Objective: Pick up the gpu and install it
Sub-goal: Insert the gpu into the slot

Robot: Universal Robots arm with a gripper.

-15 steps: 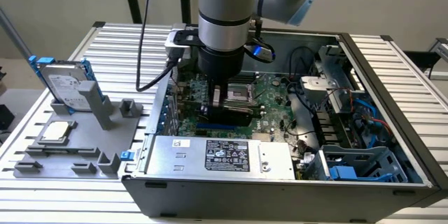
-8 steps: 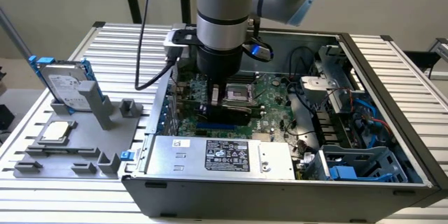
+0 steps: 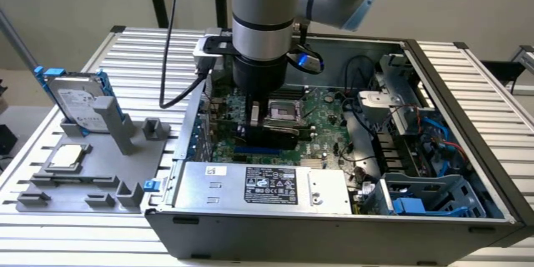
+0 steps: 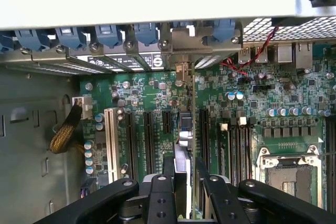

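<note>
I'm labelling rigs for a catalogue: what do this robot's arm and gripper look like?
The arm is a thick silver-grey cylinder with black joint rings and a pale blue joint cap. A black cable runs alongside to its wrist. The gripper is black, with bolted finger links.

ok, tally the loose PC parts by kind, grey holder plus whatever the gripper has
Silver hard drive with blue side rails: 1
Small square silver CPU chip: 1
Thin green-and-black gpu card, held in the gripper: 1
Total: 3
</note>
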